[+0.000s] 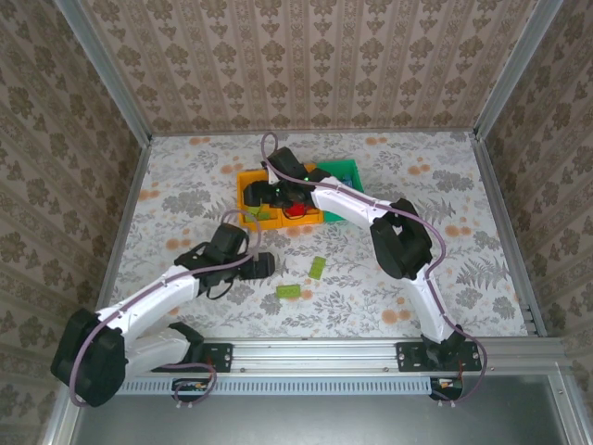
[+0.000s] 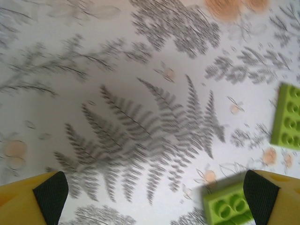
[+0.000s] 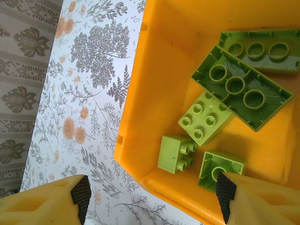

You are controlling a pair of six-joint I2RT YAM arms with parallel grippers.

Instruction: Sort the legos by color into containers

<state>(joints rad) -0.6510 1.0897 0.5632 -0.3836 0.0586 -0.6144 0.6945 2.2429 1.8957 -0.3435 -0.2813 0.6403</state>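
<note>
Two lime green legos lie on the table, one [image 1: 288,291] nearer me and one [image 1: 318,267] farther right. My left gripper [image 1: 262,265] hovers open just left of them. In the left wrist view the nearer lego [image 2: 227,208] sits beside the right fingertip [image 2: 257,193], and the other lego [image 2: 288,117] lies at the right edge. My right gripper [image 3: 153,194] stands open over the near corner of an orange-yellow container [image 3: 140,117], nothing between its fingers. Several lime green legos [image 3: 206,117] lie inside. A second orange-yellow container [image 1: 298,219] holds red legos, and a green container [image 1: 341,172] stands to its right.
The three containers are grouped at the table's middle back. Metal rails [image 1: 120,232] and patterned walls bound the floral table on the left, right and back. Open floral surface [image 2: 131,122] lies under the left gripper.
</note>
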